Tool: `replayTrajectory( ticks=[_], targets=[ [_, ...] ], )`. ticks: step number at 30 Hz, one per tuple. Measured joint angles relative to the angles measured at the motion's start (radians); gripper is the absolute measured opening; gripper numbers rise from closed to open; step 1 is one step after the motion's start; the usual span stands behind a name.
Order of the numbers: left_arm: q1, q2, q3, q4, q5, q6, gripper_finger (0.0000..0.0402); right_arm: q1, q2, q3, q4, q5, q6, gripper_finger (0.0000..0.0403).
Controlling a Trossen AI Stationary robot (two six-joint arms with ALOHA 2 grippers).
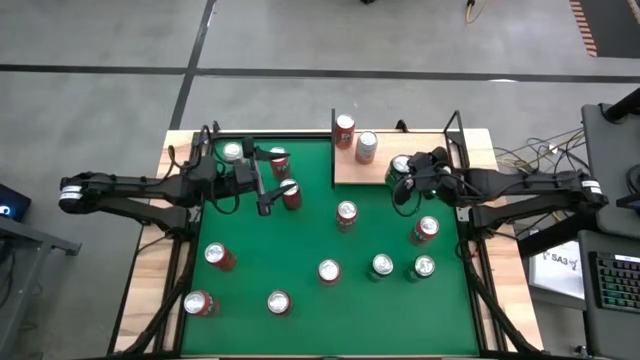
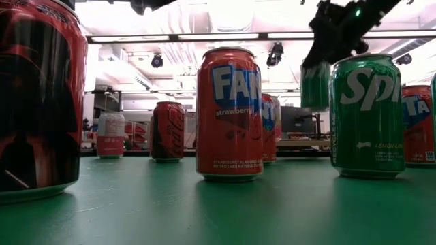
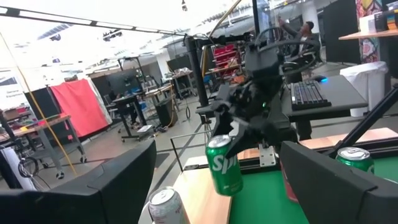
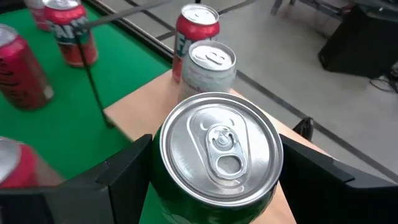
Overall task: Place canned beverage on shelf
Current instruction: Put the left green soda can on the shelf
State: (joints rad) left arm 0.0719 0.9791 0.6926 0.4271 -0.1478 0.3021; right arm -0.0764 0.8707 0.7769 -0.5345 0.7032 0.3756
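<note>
My right gripper (image 1: 403, 178) is shut on a green canned beverage (image 4: 217, 149) and holds it over the right part of the shelf (image 1: 378, 166), a pale wooden board at the table's far edge. A red can (image 1: 344, 130) and a white can (image 1: 367, 145) stand upright on the shelf's left part. The left wrist view shows the green can (image 3: 224, 167) hanging under the right gripper, above the board. My left gripper (image 1: 264, 188) hovers open at the far left of the green felt, beside two red cans, with nothing between its fingers. My right gripper pinches the green can's side wall (image 4: 163, 180) between its two fingers (image 4: 124, 177), just below the top rim. The fingers come from the table's right side, slanting down. The can (image 2: 315, 85) hangs nearly upright, top up, lifted clear of the shelf.
Several cans stand spread over the green felt (image 1: 310, 235), among them two red ones (image 1: 280, 160) (image 1: 290, 193) close to the left gripper. Thin black rods (image 1: 333, 135) rise at the shelf's corners. The right part of the board is bare wood.
</note>
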Motion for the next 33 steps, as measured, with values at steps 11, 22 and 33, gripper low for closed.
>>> replayTrajectory(
  ticks=[11,22,33],
  targets=[
    [0.0,0.0,0.0,-0.002,0.0,-0.001,0.0326,-0.209,0.024,-0.087,0.18,-0.125,-0.119,0.0282],
    [0.0,0.0,0.0,-0.006,0.0,0.002,0.0326,-0.369,0.037,-0.147,0.29,-0.374,-0.266,0.0282],
    [0.0,0.0,0.0,-0.009,-0.001,0.011,0.0326,-0.383,0.067,-0.177,0.369,-0.415,-0.332,0.0282]
  ],
)
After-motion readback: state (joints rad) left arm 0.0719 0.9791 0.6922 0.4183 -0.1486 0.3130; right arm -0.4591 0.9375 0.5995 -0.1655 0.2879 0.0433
